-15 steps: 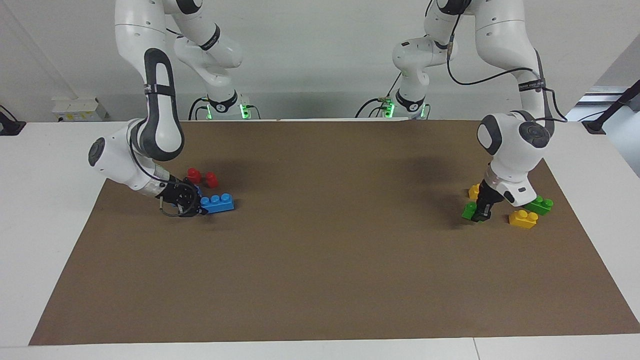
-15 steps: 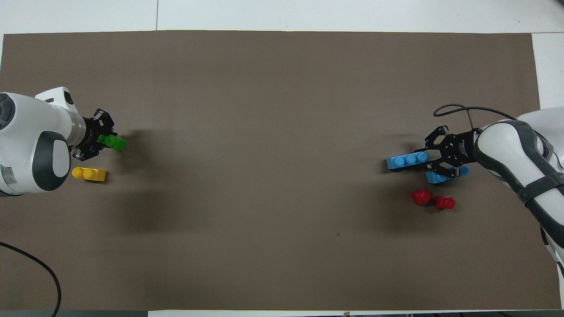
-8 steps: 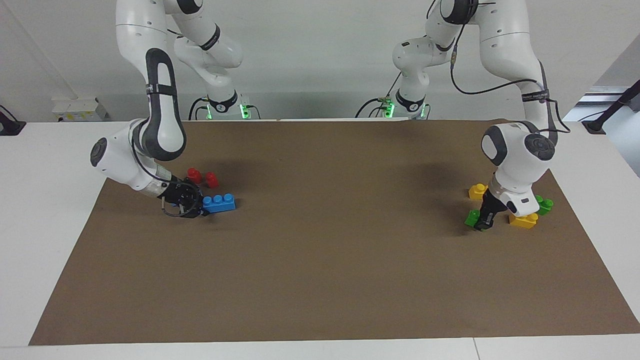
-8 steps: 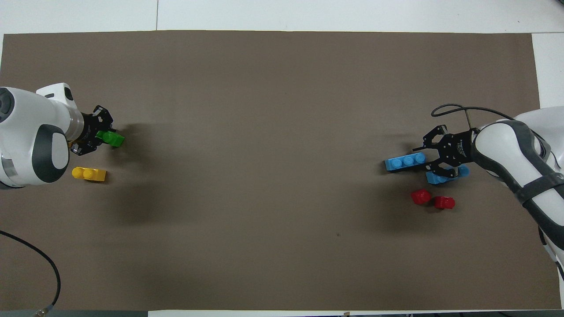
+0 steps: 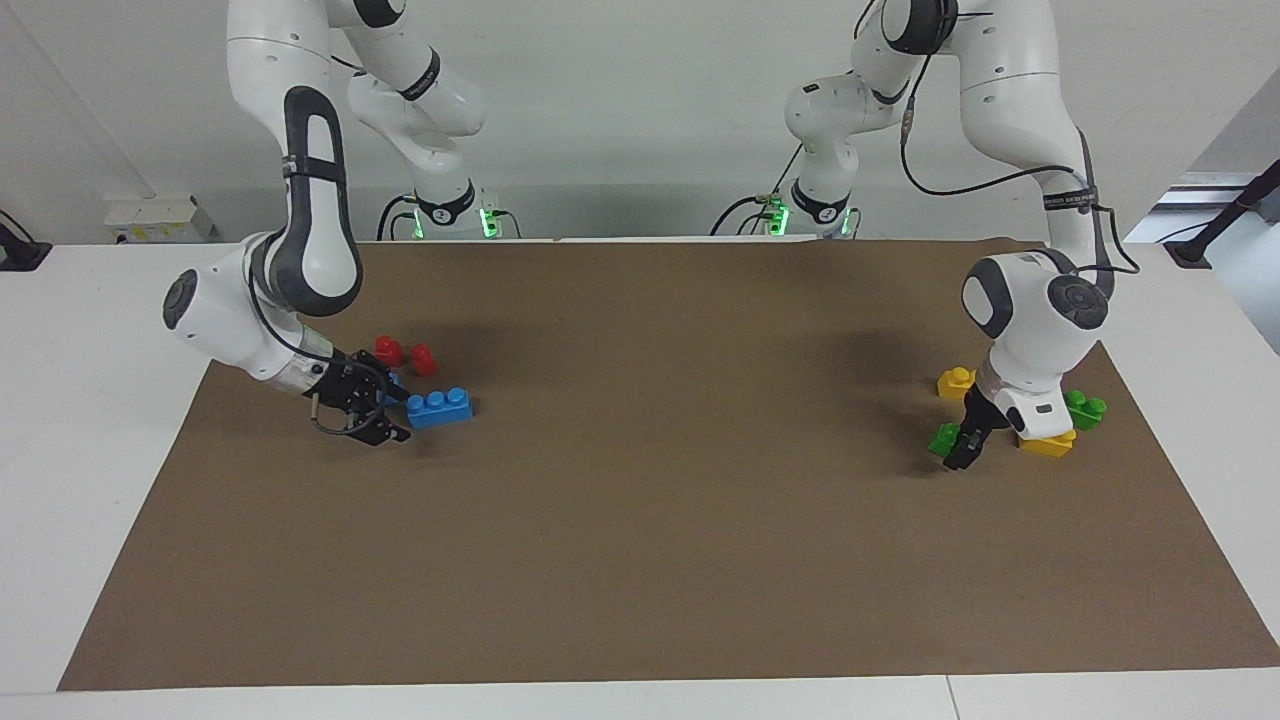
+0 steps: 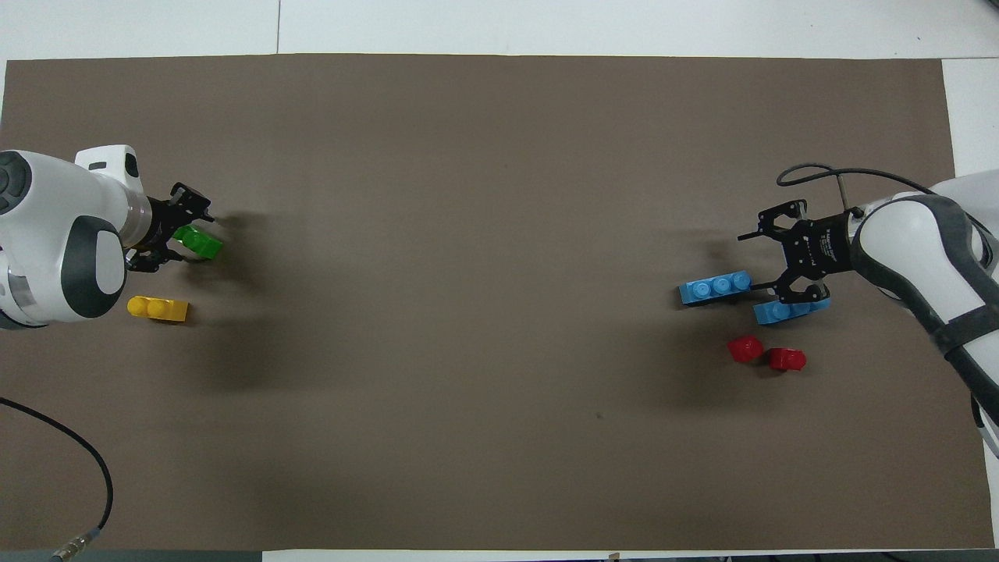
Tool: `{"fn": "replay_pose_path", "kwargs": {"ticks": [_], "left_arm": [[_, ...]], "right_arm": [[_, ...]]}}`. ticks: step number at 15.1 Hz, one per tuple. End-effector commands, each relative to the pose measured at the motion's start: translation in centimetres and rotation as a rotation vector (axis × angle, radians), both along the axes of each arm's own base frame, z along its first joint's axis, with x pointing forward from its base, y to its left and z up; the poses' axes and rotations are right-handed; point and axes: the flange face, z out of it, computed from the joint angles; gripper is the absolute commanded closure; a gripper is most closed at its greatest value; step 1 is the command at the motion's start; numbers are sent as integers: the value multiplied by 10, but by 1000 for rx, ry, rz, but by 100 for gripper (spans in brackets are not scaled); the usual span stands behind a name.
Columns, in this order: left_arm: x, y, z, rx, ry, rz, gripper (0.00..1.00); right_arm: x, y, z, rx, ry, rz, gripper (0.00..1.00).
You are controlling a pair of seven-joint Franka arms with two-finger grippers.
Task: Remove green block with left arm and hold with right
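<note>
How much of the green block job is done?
Done, it seems: the green block lies by itself on the mat, stuck to no other brick. In hand: nothing; the left gripper is open at it, and the right gripper is open beside a blue brick. Left: the hold.

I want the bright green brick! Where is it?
The green block lies on the brown mat at the left arm's end, right at the left tool, just farther from the robots than a yellow brick.
</note>
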Motion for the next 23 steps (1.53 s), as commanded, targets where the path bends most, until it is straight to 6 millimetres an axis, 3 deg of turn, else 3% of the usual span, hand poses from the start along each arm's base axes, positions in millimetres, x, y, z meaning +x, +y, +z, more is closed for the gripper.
{"fn": "replay_pose_path", "kwargs": {"ticks": [1, 4, 10, 12, 16, 18, 23], "left_arm": [[8, 8, 35, 16, 33, -48, 0], [3, 0, 77, 35, 56, -201, 0], [-34, -6, 158, 87, 124, -578, 0], [-46, -28, 179, 94, 134, -623, 0], [-73, -63, 217, 105, 149, -741, 0], [-85, -72, 237, 110, 145, -811, 0], [-96, -70, 282, 72, 170, -877, 0]], "right_arm": [[3, 4, 22, -6, 12, -10, 19], [-2, 8, 57, 4, 2, 0, 17], [-3, 12, 141, -86, -4, 82, 13], [-7, 17, 161, -145, -35, 133, 5], [-19, 32, 196, -210, -90, 239, 0], [-26, 39, 214, -236, -146, 363, 0], [-41, 29, 256, -334, -256, 783, 0]]}}
